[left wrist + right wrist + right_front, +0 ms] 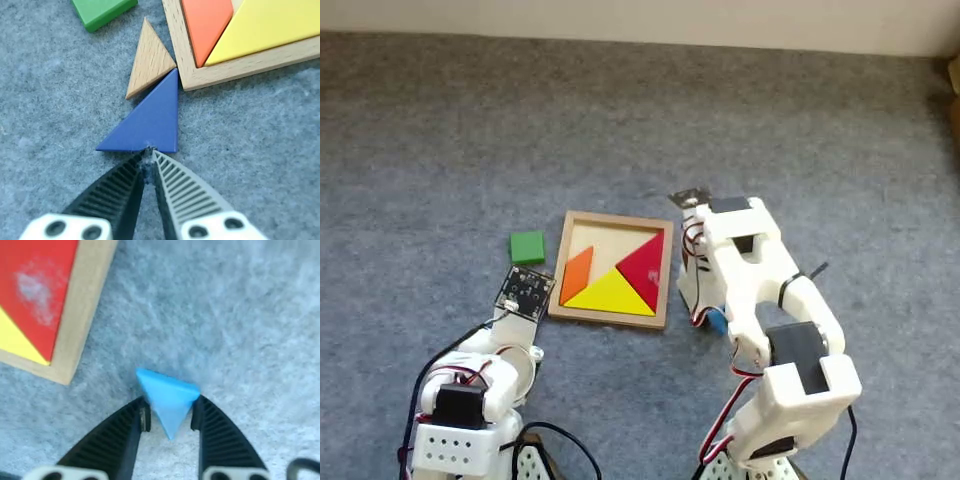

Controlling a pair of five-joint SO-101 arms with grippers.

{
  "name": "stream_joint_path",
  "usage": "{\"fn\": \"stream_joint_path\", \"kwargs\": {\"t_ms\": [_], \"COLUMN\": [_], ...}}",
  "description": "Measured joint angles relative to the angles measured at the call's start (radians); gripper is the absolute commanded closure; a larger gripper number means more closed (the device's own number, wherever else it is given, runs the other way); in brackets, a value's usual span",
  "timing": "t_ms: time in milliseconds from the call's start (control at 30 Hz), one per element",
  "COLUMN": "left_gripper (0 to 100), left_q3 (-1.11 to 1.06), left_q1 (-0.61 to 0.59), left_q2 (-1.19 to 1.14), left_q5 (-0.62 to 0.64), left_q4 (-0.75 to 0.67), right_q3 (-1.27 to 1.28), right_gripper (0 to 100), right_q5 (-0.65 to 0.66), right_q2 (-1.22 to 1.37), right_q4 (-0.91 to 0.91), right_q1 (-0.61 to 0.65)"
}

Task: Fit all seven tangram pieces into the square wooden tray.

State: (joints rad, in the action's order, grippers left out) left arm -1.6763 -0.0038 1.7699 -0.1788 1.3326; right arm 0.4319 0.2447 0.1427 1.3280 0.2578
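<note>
The square wooden tray (560, 262) lies mid-table and holds an orange piece (577, 273), a yellow triangle (608, 293) and a red triangle (645, 264). My left gripper (149, 153) is shut, its tips touching the edge of a dark blue triangle (149, 122) on the carpet by the tray's corner (225, 70). A bare wooden triangle (149, 60) lies next to it, and a green square (527, 246) sits left of the tray. My right gripper (169, 412) is shut on a light blue triangle (167, 390), just right of the tray's edge (82, 310).
Everything rests on grey carpet. A small dark metal part of my right arm lies behind the tray's far right corner. The right arm (760, 290) stands close along the tray's right side. Open carpet stretches behind and to the left.
</note>
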Motion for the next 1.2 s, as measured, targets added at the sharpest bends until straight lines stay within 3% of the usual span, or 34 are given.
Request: {"fn": "stream_joint_path", "kwargs": {"t_ms": [500,600,800,1100,1200], "left_gripper": [99,99,99,99,99], "left_q3": [0.000,0.000,0.000,0.000,0.000], "left_q1": [0.000,0.000,0.000,0.000,0.000], "left_q2": [0.000,0.000,0.000,0.000,0.000], "left_q5": [0.000,0.000,0.000,0.000,0.000], "left_q4": [0.000,0.000,0.000,0.000,0.000], "right_q3": [-0.089,-0.089,-0.089,-0.124,-0.127], "right_gripper": [90.2,85.8,73.5,73.5,73.5], "right_q5": [0.002,0.002,0.002,0.003,0.066], "right_q2": [-0.164,-0.166,-0.057,0.101,0.117], "right_q4": [0.077,0.077,0.077,0.026,0.002], "right_q1": [0.006,0.008,0.083,0.123,0.123]}}
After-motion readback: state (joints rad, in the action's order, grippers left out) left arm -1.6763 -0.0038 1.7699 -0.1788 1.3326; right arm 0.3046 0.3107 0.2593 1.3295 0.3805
